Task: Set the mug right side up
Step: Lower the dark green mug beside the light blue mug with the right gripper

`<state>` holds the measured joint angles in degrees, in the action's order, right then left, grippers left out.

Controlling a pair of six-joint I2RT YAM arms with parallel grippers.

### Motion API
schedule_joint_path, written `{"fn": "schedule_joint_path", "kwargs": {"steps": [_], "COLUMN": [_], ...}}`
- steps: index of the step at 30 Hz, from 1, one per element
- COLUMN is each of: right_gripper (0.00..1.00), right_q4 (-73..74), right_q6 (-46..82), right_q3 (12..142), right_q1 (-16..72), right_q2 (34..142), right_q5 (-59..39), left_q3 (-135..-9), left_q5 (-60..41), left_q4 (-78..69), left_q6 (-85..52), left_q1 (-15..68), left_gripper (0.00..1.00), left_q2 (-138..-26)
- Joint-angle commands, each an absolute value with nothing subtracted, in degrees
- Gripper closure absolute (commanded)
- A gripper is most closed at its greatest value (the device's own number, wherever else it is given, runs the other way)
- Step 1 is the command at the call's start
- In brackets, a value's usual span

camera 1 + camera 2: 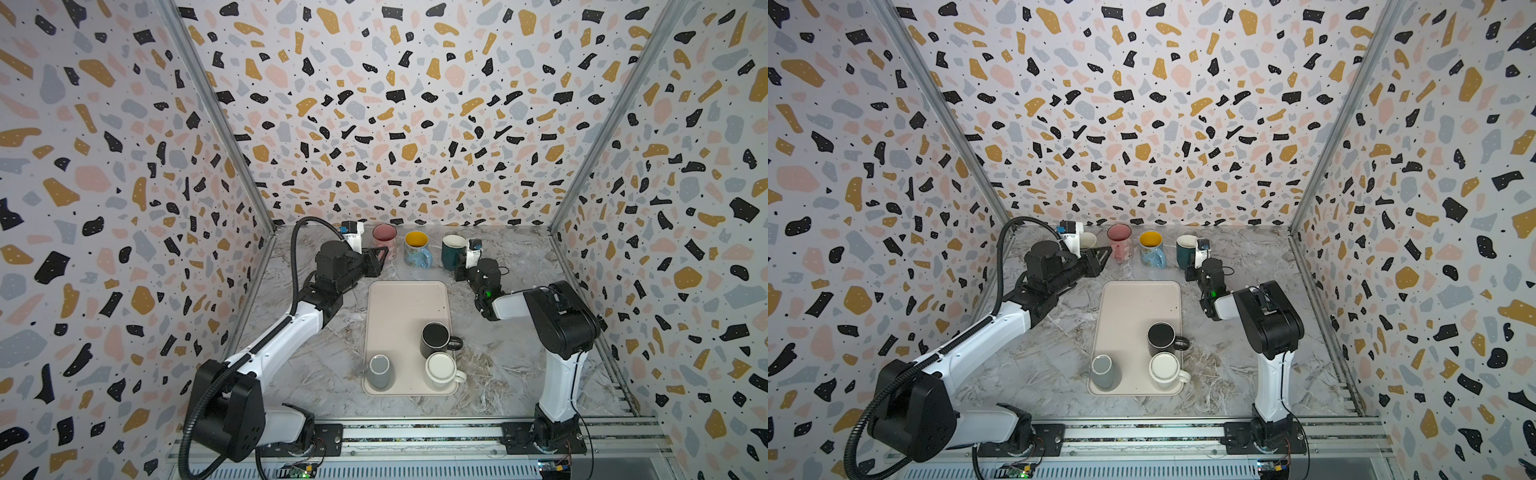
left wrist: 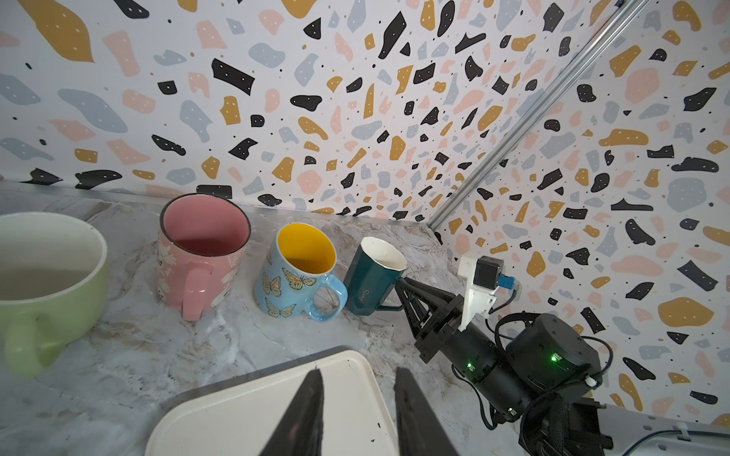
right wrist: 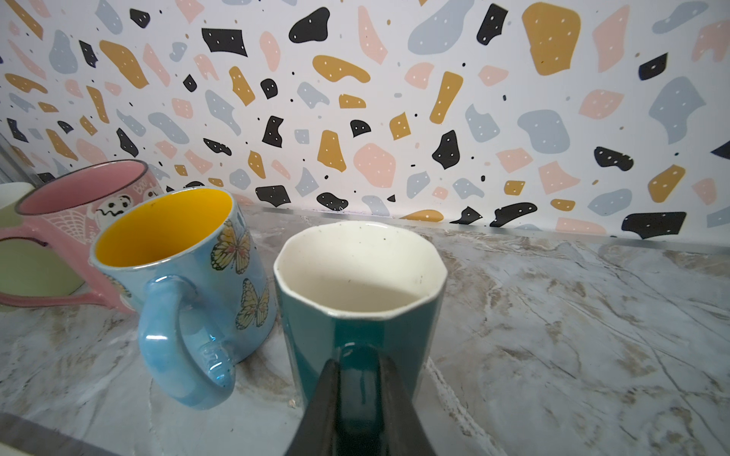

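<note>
Right end effector (image 3: 359,361) grips the handle of the upright teal mug (image 3: 357,327); butterfly mug (image 3: 185,276) just beside

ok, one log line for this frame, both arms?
right gripper: fingers shut on teal mug handle | mug: upright | left gripper: open, empty

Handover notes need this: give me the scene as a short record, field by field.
right gripper: shut on the handle of the teal mug
teal mug: mouth up, back row, beside the blue mug
left gripper: open, empty, by the far end of the tray
back row, others: green mug, pink mug, blue mug, all mouth up
tray load: black mug, white mug, grey mug, at its near end
tray mugs' state: white and grey look bottom up; black unclear
</note>
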<state>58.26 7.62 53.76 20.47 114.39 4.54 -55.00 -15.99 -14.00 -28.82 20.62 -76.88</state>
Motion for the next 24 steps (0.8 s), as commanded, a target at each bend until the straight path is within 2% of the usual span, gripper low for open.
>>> {"fn": "schedule_joint_path", "kwargs": {"steps": [1,16,24], "right_gripper": [1.00,1.00,0.82], "right_q4": [66.7,67.7,67.7], "right_q6": [8.2,7.8,7.7], "right_q3": [57.3,58.2,57.1], "right_q1": [20.2,20.3,20.9], "right_q2": [113.3,116.0,115.7], "right_q5": [5.4,4.4,4.5], "left_q3": [-54.1,-54.1,-54.0], "left_q5": [-15.4,-15.5,-16.2], "left_q4": [-17.0,-17.1,-17.8], "left_q6": [-29.1,-28.9,-29.4], "left_q1": [20.1,19.3,19.3], "left_gripper": [0.68,0.68,0.68], "left_q2": [-77.1,-78.0,-78.5]}}
